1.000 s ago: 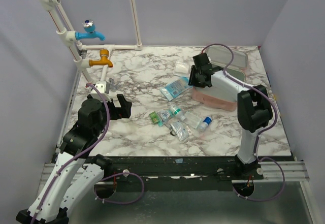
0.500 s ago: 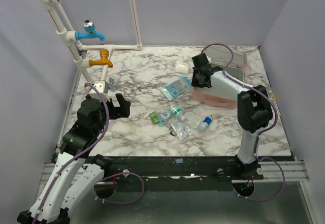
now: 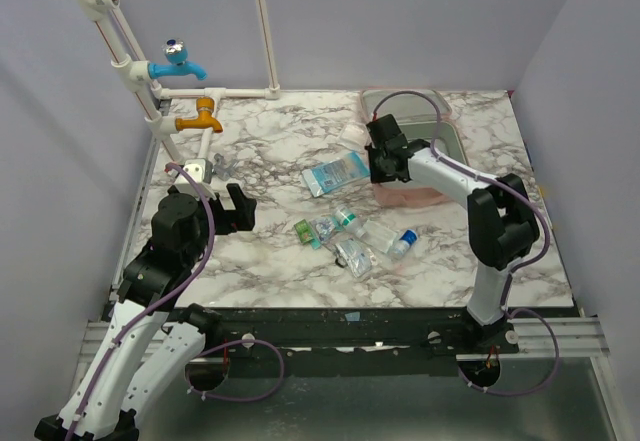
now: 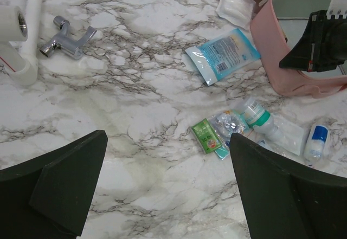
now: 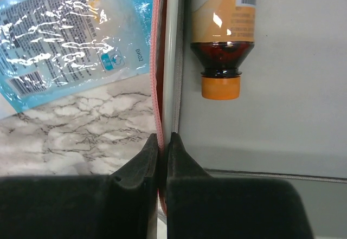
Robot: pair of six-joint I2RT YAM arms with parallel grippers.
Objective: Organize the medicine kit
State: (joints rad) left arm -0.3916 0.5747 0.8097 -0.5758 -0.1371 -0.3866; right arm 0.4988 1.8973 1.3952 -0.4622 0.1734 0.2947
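1. The medicine kit (image 3: 415,197) lies open at the far right of the surface (image 3: 270,161). It looks soft and light, so its walls will likely flex; best gripped at the rim.
2. The right tool (image 5: 162,141) is pinched shut on that rim.
3. The left tool (image 4: 168,139) gapes wide and holds nothing.

1. I count one medicine kit (image 3: 410,197).
2. I see one amber bottle (image 5: 219,38) with an orange cap, inside the kit.
3. I see two small clear bottles on the table: a green-capped bottle (image 3: 347,218) and a blue-capped bottle (image 3: 404,242).
4. There are three flat packs: one blue packet (image 3: 335,173), one white packet (image 3: 352,136) and one green sachet (image 3: 303,231).
5. I make out at least two clear wrappers (image 3: 355,255); I cannot tell beyond that.
6. There are two taps: one blue tap (image 3: 178,61) and one orange tap (image 3: 200,118).
7. I count one chrome fitting (image 4: 70,41).
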